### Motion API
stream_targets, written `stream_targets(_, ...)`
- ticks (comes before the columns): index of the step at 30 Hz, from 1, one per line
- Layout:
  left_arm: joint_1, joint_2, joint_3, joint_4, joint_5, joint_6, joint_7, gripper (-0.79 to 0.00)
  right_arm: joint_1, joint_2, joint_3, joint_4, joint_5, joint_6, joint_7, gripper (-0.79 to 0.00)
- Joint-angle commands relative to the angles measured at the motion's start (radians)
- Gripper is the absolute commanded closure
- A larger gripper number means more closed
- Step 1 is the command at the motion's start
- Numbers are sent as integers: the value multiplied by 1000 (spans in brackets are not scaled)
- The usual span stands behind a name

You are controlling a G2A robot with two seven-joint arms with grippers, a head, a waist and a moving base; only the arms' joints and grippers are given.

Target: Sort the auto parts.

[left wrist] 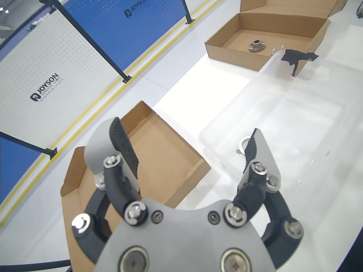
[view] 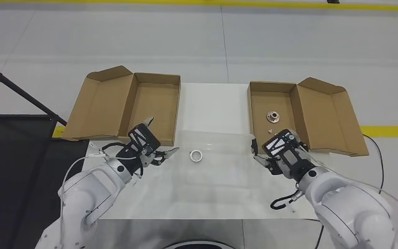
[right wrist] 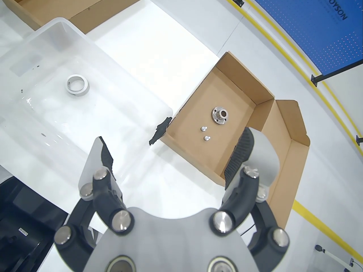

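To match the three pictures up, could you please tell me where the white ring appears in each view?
Top view: white ring in the clear bin, mid-table.
Left wrist view: ring in the bin, partly behind one of the fingers of the left gripper.
Right wrist view: ring on the bin floor, unobstructed.
Shared landmark: the metal flange in a cardboard box.

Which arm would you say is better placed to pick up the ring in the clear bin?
Probably left: the left gripper, open, sits close beside the ring, while the right gripper is across the bin.
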Motion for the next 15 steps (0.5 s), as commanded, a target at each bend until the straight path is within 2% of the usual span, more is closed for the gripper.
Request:
stream_targets(1, 0, 0, 0, 0, 0, 0, 0, -785, 0, 0, 0, 0, 0, 0, 0, -785)
stream_targets(5, 3, 1, 9, 5, 24, -1, -11, -785, 0, 0, 0, 0, 0, 0, 0, -785)
stream_targets(8, -14, 0, 48, 7, 69, -2, -61, -785, -16, -1, 5, 36, 26, -23, -80, -785)
stream_targets(11, -60, -3, 95, 14, 29, -30, -137, -785, -35, 1, 24, 48, 25, -65, -146, -785)
stream_targets(15, -162, -6, 138, 55, -102, -118, -285, -785, -78, 4, 67, 47, 22, -113, -243, -785)
